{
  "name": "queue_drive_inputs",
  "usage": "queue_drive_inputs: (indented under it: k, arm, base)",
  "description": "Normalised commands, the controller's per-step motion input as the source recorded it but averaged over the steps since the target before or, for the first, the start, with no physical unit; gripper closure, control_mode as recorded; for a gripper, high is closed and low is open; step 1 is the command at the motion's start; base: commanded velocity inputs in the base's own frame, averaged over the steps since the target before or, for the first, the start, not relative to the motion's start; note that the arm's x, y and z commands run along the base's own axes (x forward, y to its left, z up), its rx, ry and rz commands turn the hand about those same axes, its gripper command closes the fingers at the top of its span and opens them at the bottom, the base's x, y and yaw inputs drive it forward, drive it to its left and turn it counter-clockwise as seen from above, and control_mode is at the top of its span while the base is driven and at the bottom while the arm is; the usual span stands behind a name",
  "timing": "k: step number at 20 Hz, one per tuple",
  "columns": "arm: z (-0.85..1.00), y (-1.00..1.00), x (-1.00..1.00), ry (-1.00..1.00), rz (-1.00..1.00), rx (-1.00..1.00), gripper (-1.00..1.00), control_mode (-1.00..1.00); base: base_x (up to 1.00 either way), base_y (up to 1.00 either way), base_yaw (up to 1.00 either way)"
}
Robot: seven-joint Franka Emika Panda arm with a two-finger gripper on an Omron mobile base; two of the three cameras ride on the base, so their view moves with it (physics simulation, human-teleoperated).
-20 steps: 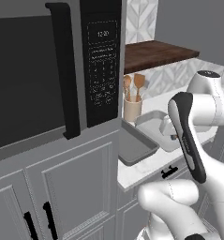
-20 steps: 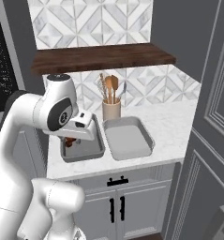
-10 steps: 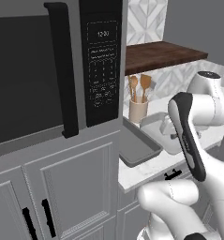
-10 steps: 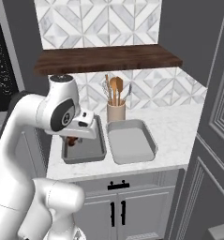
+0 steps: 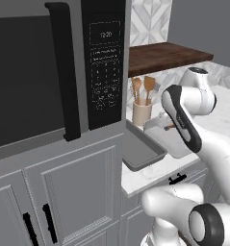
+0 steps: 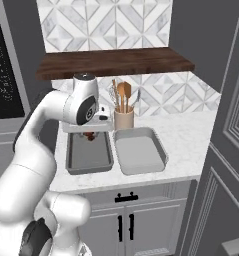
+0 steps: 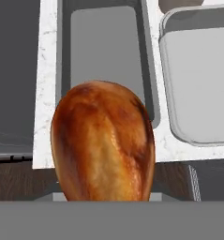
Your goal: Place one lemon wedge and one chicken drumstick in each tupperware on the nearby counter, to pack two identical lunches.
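end effector (image 6: 92, 135) gripping chicken drumstick (image 7: 104, 143), above darker tupperware (image 6: 89, 155)

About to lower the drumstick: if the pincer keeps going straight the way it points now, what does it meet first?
Probably the floor of the darker grey tupperware, which lies straight ahead past the chicken drumstick held by the pincer. Nothing shows in between, though depth is hard to judge.

Robot arm (image 6: 36, 150): glossy white, rounded tubular links with smooth moulded shells. Joints were marked by dark grey to black bands and round dark end caps. One link carried a long black stripe (image 5: 184, 122) along its side. The bulbous white base segment (image 5: 179, 202) bore a dark circular cap.
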Motion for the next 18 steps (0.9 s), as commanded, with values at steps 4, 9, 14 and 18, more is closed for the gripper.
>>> queue_drive_inputs:
  k: [4,9,14,18]
  arm:
    - [-0.60,0.00,1.00,-0.09,0.11,0.00,1.00,-1.00]
    - [-0.84,0.08,0.95,-0.06,0.12,0.00,1.00,-1.00]
    - [-0.65,0.29,0.70,0.00,0.10,0.00,1.00,-1.00]
    - [-0.19,0.38,0.35,0.00,0.04,0.00,1.00,-1.00]
  base:
    - [0.00,0.00,0.00]
    - [0.00,0.00,0.00]
    - [0.00,0.00,0.00]
    - [0.00,0.00,0.00]
